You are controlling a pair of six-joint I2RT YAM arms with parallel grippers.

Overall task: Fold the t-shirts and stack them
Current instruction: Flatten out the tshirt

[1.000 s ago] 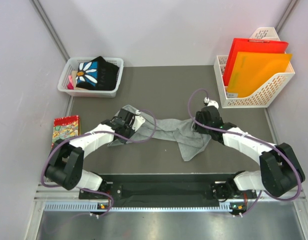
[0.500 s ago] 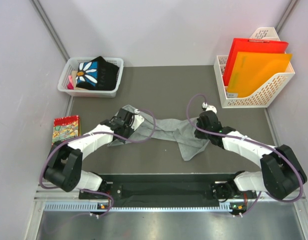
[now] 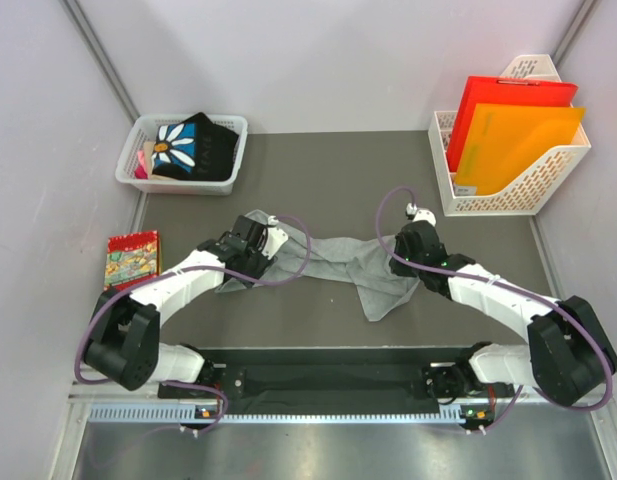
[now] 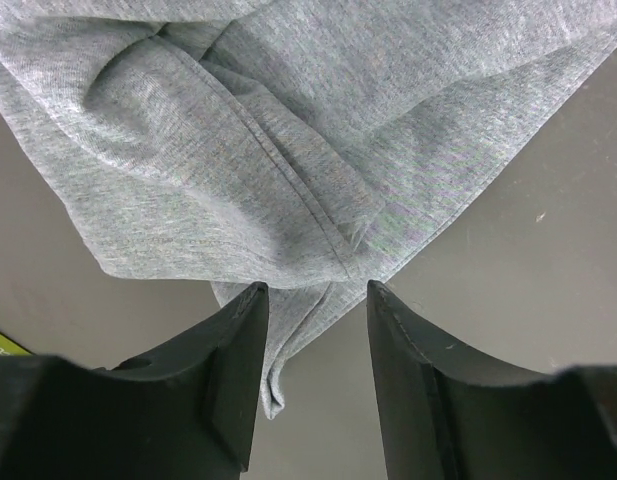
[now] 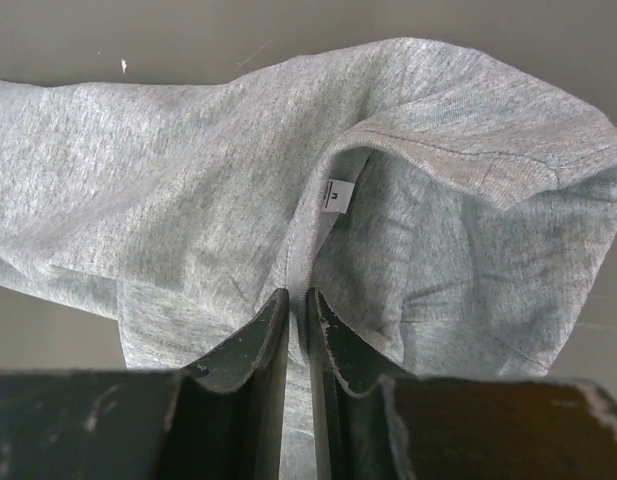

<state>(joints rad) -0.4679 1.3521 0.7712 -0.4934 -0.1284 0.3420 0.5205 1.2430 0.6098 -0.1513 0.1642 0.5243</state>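
The light heather-grey t-shirt (image 3: pixel 338 260) lies crumpled across the middle of the dark table. My left gripper (image 3: pixel 250 252) is over its left end, open, with a hem corner (image 4: pixel 288 340) hanging between the fingers. My right gripper (image 3: pixel 400 252) is at the shirt's right end, shut on a fold of the collar seam (image 5: pixel 298 290) by the white tag (image 5: pixel 335 194). The black t-shirt with the white daisy (image 3: pixel 193 145) sits in the white basket (image 3: pixel 238 125) at the back left.
A white file rack (image 3: pixel 548 180) with red and orange folders stands at the back right. A red patterned packet (image 3: pixel 131 258) lies at the table's left edge. Purple cables loop over both arms.
My right gripper has shifted slightly towards me and left along the shirt's right end. The left gripper has barely moved.
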